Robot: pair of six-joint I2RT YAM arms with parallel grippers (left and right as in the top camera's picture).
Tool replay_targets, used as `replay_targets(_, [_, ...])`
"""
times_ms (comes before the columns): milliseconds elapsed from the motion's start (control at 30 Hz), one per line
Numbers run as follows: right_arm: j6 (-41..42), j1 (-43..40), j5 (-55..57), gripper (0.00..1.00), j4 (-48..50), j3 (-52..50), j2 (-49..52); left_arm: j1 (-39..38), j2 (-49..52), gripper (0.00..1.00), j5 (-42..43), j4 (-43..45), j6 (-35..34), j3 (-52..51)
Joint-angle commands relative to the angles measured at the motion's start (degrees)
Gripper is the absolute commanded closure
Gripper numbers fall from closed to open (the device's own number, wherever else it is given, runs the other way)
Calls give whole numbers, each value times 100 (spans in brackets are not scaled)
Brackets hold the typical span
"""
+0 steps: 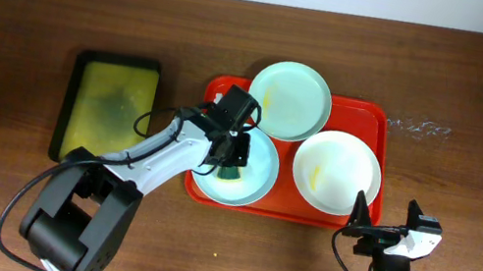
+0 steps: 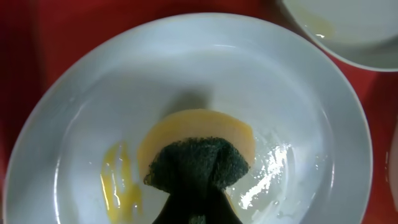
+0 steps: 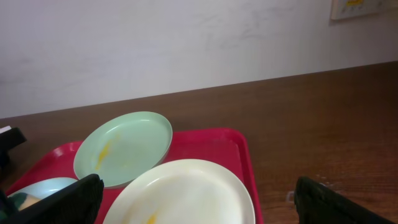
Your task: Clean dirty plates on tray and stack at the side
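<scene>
Three plates lie on the red-orange tray (image 1: 374, 119). A mint plate (image 1: 290, 100) with a yellow smear is at the back. A white plate (image 1: 336, 171) is at the right. A pale blue plate (image 1: 254, 180) is at the front left. My left gripper (image 1: 233, 157) is over the pale blue plate, shut on a sponge (image 1: 232, 172). In the left wrist view the sponge (image 2: 196, 158), yellow with a dark green face, presses on that plate (image 2: 186, 74) next to a yellow smear (image 2: 118, 183). My right gripper (image 1: 383, 235) is open and empty, in front of the tray's front right corner.
A smaller black-rimmed yellow-green tray (image 1: 110, 107) lies left of the red tray. The right wrist view shows the white plate (image 3: 186, 186), the mint plate (image 3: 124, 149), the tray rim (image 3: 245, 155) and brown table (image 3: 323, 124) to the right.
</scene>
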Motion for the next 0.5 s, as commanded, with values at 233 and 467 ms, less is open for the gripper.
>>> replay_targets(233, [162, 15, -140, 1, 339, -37, -37, -28, 57, 100, -103, -13, -98, -44])
replay_targets(467, [3130, 15, -1943, 1, 3556, 37, -31, -28, 57, 100, -103, 33, -98, -44])
